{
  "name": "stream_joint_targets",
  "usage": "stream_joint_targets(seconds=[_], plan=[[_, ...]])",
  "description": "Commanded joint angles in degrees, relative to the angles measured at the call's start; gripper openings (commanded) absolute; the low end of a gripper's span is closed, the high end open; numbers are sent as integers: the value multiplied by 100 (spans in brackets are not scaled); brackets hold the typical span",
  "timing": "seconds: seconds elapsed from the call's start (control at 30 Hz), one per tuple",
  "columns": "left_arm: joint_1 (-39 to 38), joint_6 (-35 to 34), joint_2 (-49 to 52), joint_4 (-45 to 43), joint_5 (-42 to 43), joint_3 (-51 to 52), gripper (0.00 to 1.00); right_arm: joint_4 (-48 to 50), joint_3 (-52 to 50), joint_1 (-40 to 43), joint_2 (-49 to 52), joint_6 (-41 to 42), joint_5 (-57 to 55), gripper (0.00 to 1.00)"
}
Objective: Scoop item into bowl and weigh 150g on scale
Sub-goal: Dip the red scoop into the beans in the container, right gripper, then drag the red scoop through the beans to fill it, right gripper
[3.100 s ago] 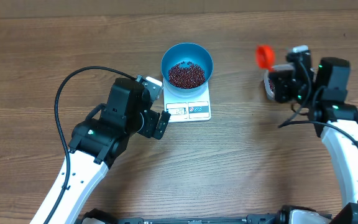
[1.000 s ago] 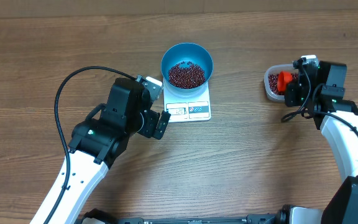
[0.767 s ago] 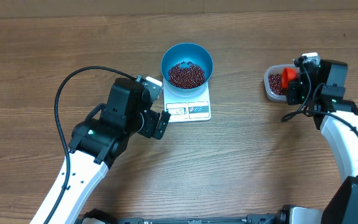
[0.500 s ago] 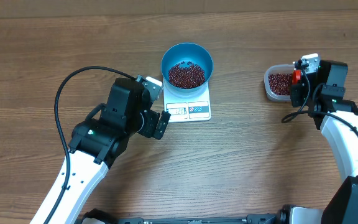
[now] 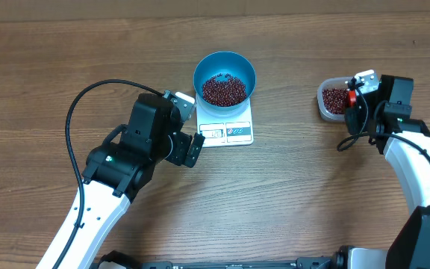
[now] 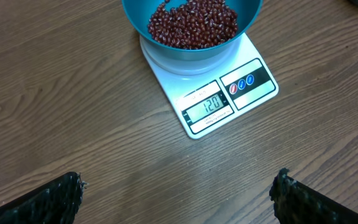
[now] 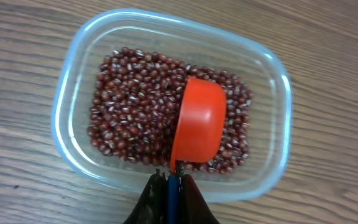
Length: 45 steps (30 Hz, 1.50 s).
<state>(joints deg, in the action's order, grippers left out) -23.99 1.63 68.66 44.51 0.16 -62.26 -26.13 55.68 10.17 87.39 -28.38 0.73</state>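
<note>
One left gripper: spread wide, empty
Right gripper: clenched on orange scoop
Scoop: in tub, among beans
Bowl: holding beans, on scale

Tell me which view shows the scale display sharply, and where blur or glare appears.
Left wrist view: the display is sharp, legible; the fingertips of the left gripper in the bottom corners are dark and blurred. Overhead view: the scale is too small to read. Right wrist view: glare on the clear tub's rim.
</note>
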Motion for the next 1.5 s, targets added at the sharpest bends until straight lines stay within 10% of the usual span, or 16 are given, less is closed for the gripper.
stream_joint_targets(seconds=[0.0,1.47], plan=[[-15,-52,33,-17,-44,22,100,-31,-13,13,138,157,455,4],[-15,-52,33,-17,-44,22,100,-59,-13,1145,697,1259,3644,4]])
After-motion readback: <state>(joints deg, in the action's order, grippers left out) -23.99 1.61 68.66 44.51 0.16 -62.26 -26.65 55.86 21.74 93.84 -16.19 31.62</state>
